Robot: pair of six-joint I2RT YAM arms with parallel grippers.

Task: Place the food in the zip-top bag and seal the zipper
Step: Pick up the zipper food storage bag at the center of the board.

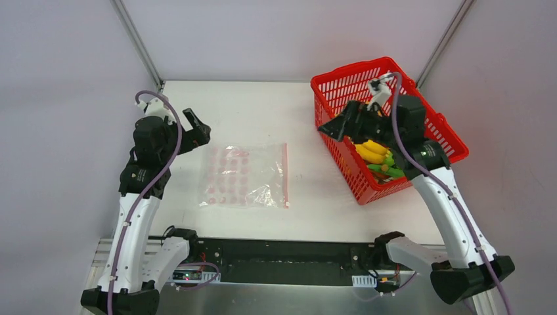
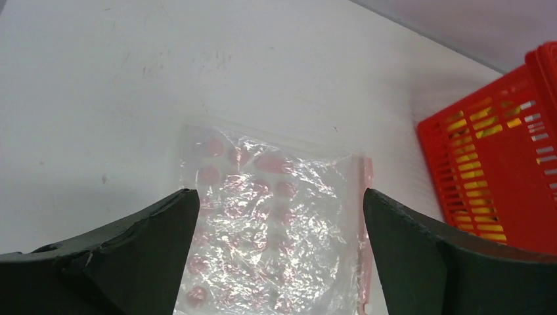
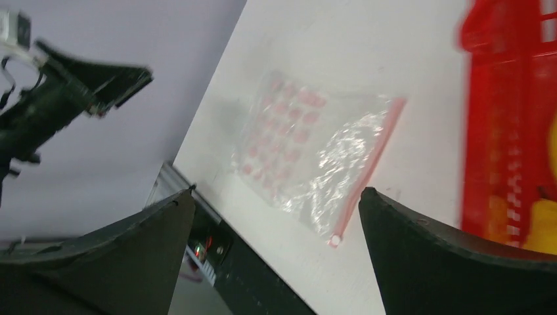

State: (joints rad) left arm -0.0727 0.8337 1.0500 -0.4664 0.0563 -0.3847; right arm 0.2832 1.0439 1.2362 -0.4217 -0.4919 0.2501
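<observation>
We see the left arm bent up over the left side of the table (image 1: 276,105), wrist angled right and down. The left gripper (image 1: 197,133) hovers just left of the zip-top bag (image 1: 246,176) with its fingers spread wide and nothing between them. In the left wrist view the bag sits framed between the two dark fingertips.

The right arm reaches up from its base to the red basket (image 1: 341,77). The right gripper (image 1: 333,128) is over the basket's left wall and points left toward the bag. Its jaws are also wide and hold nothing. The right wrist view is a bit blurred.

The bag lies flat on the white table, left of centre, between the two grippers and apart from the basket. It is clear and crinkly, with rows of pale pink dots. The zipper (image 1: 286,176) is a thin pink-red strip along its right edge. We cannot tell whether it is sealed.

The food is in the basket: yellow bananas (image 1: 371,152) and green pieces (image 1: 389,172) at the near end, partly hidden by the right arm.
</observation>
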